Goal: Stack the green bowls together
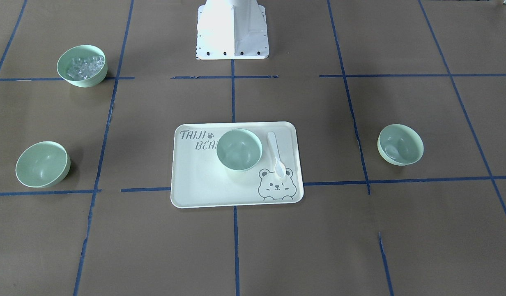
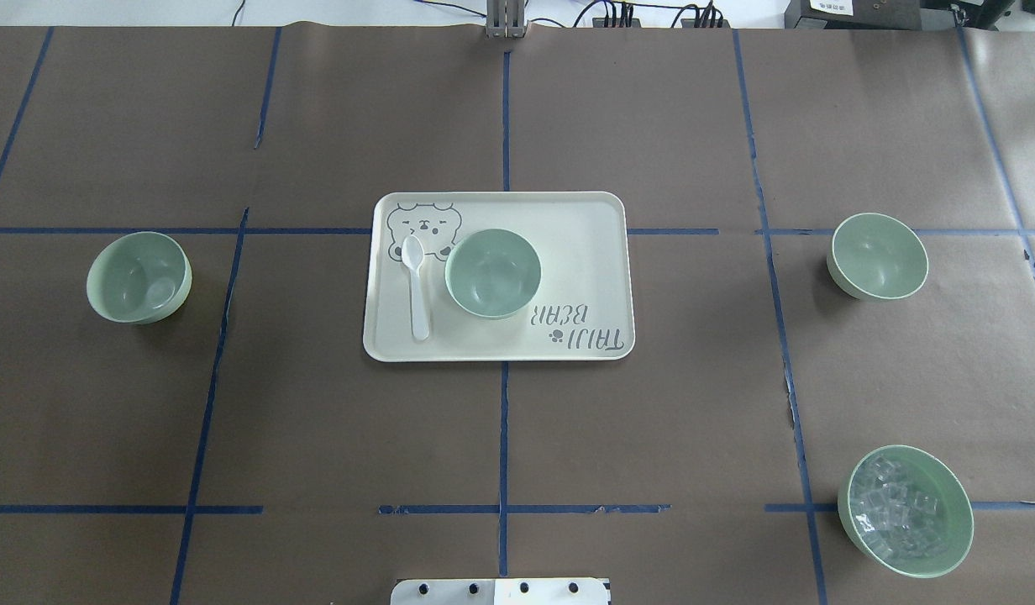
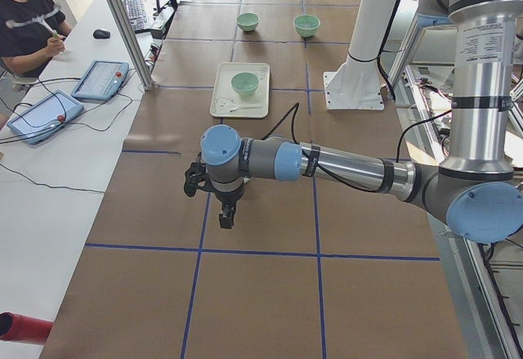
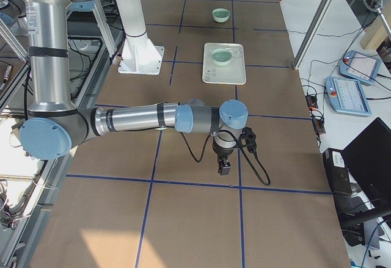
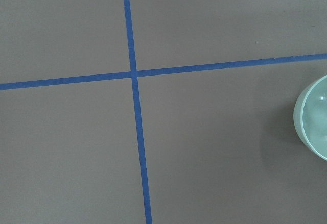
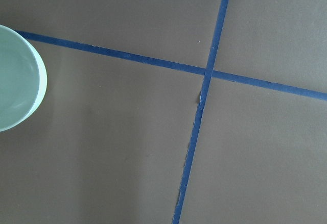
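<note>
Three empty pale green bowls stand apart. One (image 2: 492,273) sits on the bear-print tray (image 2: 585,218), also in the front view (image 1: 239,149). One (image 2: 138,278) stands on the table on my left side (image 1: 400,144). One (image 2: 879,255) stands on my right side (image 1: 42,164). My left gripper (image 3: 226,218) shows only in the exterior left view, pointing down above the table; it is open. My right gripper (image 4: 224,169) shows only in the exterior right view; it is open. Each wrist view shows a bowl edge (image 5: 312,119) (image 6: 18,86).
A fourth green bowl (image 2: 904,511) holds clear cubes, near my base on the right (image 1: 82,65). A white spoon (image 2: 417,286) lies on the tray beside the bowl. Blue tape lines (image 2: 503,437) cross the brown table. The white robot base (image 1: 232,31) stands at the near edge.
</note>
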